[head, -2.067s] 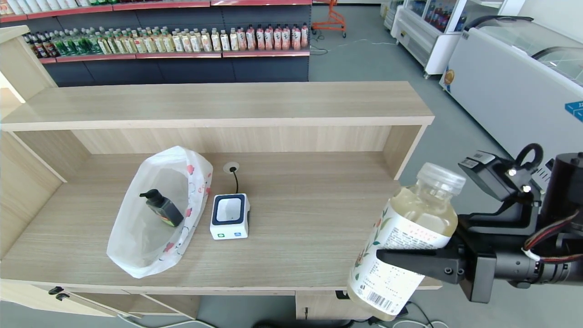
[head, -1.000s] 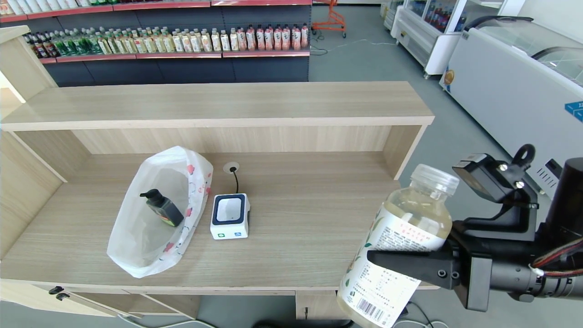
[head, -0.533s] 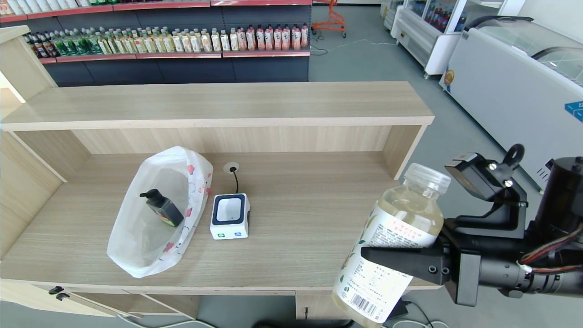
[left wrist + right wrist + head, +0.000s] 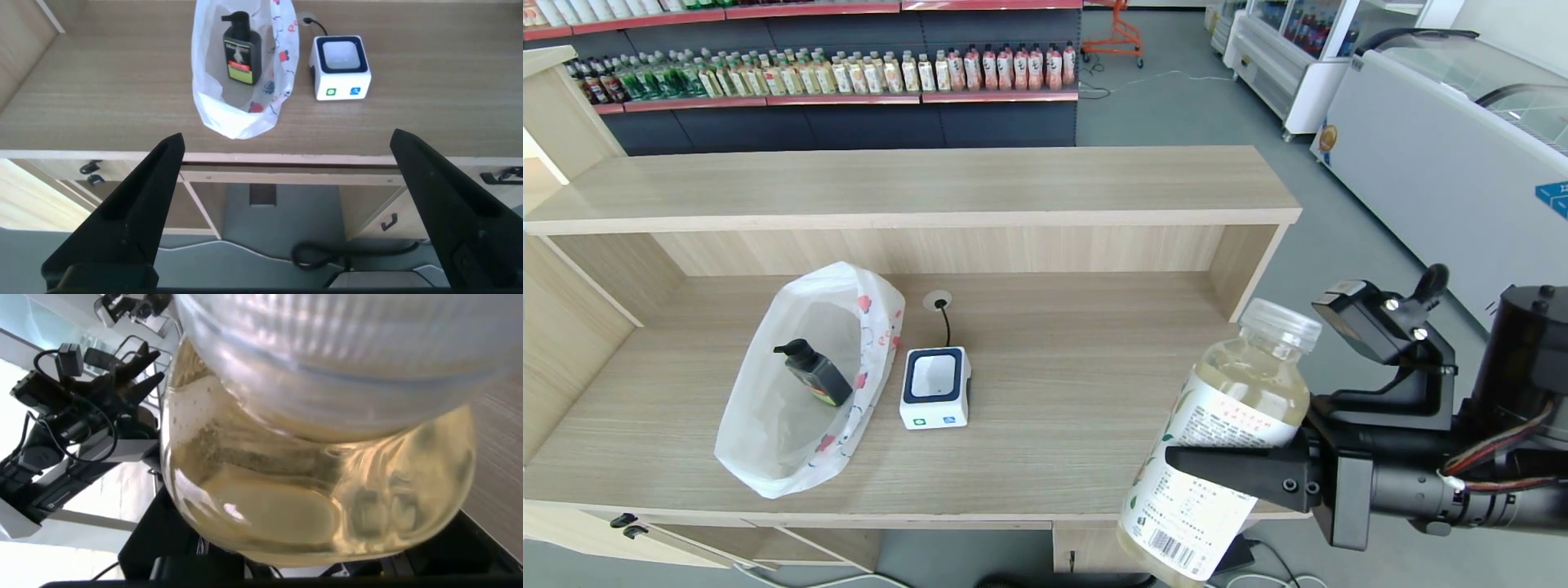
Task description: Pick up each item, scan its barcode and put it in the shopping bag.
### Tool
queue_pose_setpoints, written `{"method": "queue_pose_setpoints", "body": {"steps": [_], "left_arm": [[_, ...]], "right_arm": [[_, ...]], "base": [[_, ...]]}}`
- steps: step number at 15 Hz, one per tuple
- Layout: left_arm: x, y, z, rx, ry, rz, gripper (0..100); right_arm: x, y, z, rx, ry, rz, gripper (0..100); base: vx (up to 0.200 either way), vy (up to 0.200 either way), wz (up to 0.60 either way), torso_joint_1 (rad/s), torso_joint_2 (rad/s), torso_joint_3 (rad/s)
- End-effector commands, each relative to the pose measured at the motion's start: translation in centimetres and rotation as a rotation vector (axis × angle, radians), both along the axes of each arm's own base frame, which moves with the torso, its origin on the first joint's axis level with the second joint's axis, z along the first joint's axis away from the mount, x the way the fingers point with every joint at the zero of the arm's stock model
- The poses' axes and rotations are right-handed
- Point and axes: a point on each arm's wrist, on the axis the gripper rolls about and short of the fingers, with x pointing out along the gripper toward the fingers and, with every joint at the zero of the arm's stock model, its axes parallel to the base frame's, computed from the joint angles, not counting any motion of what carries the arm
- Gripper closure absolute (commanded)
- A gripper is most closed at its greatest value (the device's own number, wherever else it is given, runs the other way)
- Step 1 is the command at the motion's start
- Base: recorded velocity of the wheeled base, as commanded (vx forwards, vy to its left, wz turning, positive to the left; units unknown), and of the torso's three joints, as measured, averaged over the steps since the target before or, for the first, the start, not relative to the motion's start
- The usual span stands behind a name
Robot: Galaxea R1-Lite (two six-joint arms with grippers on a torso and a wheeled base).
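Observation:
My right gripper point(image 4: 1241, 469) is shut on a clear bottle point(image 4: 1223, 441) of pale yellow drink with a white cap and a white label whose barcode faces forward near its base. It hangs tilted off the counter's front right corner. The bottle's cap point(image 4: 327, 482) looms close in the right wrist view. A translucent shopping bag point(image 4: 805, 380) with red flower print lies open on the counter's left, holding a dark pump bottle point(image 4: 813, 374). Just right of it sits the white barcode scanner point(image 4: 935, 387). My left gripper point(image 4: 286, 212) is open, in front of the counter, facing the bag point(image 4: 237, 69) and scanner point(image 4: 341, 67).
The wooden counter point(image 4: 1062, 392) has a raised back shelf and side walls. A cable runs from the scanner to a hole behind it. Store shelves of drinks stand behind, and chest freezers on the right.
My right gripper has carried the bottle a little to the left and slightly down toward the counter's front right corner. Bag, pump bottle and scanner have stayed put.

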Motion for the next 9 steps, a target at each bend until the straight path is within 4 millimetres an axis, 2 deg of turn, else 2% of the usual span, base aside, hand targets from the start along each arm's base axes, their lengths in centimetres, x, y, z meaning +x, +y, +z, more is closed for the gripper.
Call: {"method": "queue_pose_setpoints", "body": {"steps": [1, 5, 7, 8, 9], "left_arm": [[0.0, 0.0, 0.0, 0.0, 0.0, 0.0, 0], [0.0, 0.0, 0.0, 0.0, 0.0, 0.0, 0], [0.0, 0.0, 0.0, 0.0, 0.0, 0.0, 0], [0.0, 0.0, 0.0, 0.0, 0.0, 0.0, 0], [0.0, 0.0, 0.0, 0.0, 0.0, 0.0, 0]], "right_arm": [[0.1, 0.1, 0.0, -0.001, 0.0, -0.009, 100], [0.1, -0.2, 0.3, -0.005, -0.032, -0.057, 100], [0.7, -0.5, 0.6, -0.045, -0.129, -0.166, 100], [1.5, -1.3, 0.4, -0.121, -0.239, -0.263, 100], [1.6, -1.5, 0.3, -0.142, -0.266, -0.281, 100]], "base": [[0.0, 0.0, 0.0, 0.0, 0.0, 0.0], [0.0, 0.0, 0.0, 0.0, 0.0, 0.0], [0.0, 0.0, 0.0, 0.0, 0.0, 0.0], [0.0, 0.0, 0.0, 0.0, 0.0, 0.0], [0.0, 0.0, 0.0, 0.0, 0.0, 0.0]]}}
